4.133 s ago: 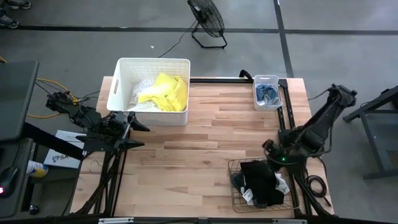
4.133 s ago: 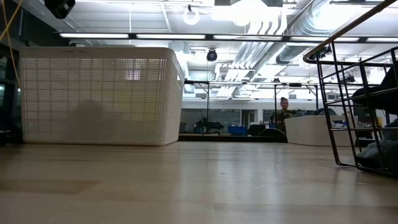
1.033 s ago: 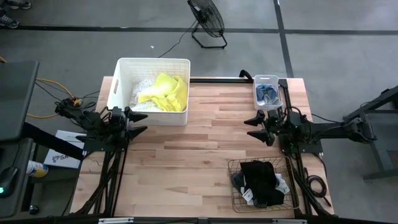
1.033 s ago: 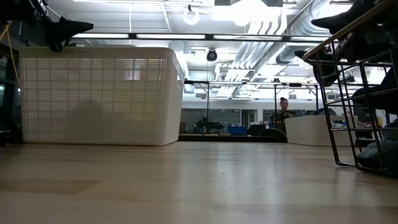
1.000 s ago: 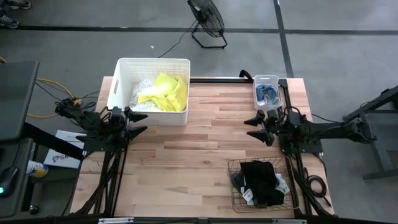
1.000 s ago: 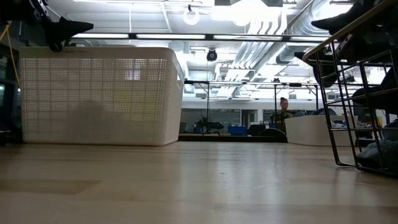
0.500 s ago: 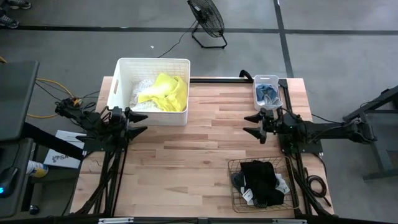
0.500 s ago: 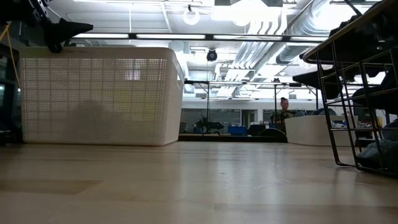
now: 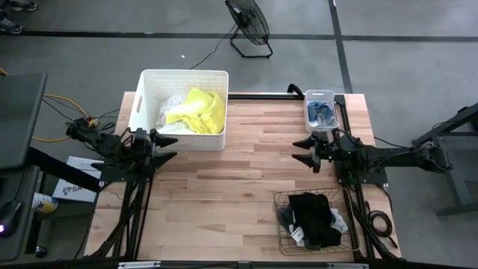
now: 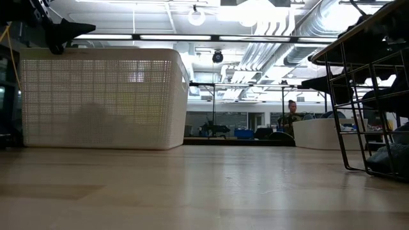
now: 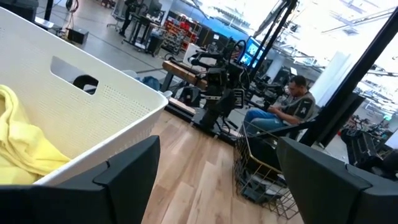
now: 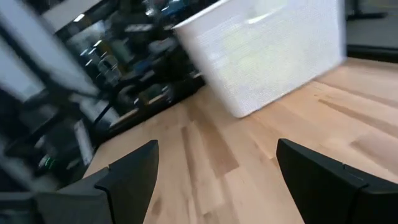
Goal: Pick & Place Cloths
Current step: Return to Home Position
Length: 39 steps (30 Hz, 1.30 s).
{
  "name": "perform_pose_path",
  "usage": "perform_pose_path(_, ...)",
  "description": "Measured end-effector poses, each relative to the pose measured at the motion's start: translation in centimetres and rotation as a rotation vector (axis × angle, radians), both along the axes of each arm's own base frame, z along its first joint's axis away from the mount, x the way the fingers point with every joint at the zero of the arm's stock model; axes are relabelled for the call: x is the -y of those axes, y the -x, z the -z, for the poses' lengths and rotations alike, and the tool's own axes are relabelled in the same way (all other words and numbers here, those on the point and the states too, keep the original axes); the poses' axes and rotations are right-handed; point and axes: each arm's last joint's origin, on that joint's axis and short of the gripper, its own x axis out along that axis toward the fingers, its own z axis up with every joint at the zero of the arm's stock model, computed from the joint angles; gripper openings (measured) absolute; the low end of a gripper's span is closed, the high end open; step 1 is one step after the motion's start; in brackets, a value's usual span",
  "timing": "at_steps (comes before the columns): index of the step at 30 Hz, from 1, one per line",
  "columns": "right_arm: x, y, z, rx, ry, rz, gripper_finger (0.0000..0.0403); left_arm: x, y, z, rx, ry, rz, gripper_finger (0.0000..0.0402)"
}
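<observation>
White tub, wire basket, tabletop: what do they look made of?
White tub: likely rigid plastic, matte; finely perforated walls, moulded handle slot.
Wire basket: thin metal wire, probably dark-coated; open see-through grid.
Tabletop: wood, light jointed strips with grain, slight sheen.

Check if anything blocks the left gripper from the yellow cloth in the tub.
Nothing visible does. The left gripper hangs open outside the white tub, above its front rim; the yellow cloth lies uncovered inside.
</observation>
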Motion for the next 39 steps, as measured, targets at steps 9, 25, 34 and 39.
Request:
perform_pose_path(9,0.0,0.1,0.3,-0.037,0.065,-0.085,0.0314,-0.1,0.0,0.3,-0.043,-0.066,-0.056,0.0319)
perform_pose_path(25,-0.2,0.4,0.1,-0.021,0.113,-0.164,0.0314,0.8,-0.9,2.9,-0.099,-0.193,0.089,0.0319)
perform_pose_path(34,-0.3,0.6,-0.1,0.004,0.141,-0.178,0.0314,1.8,-1.6,4.7,-0.004,-0.249,0.295,0.0319)
perform_pose_path(39,-0.4,0.6,0.0,-0.003,0.136,-0.193,0.0314,2.3,-2.0,6.3,0.005,-0.259,0.378,0.0319)
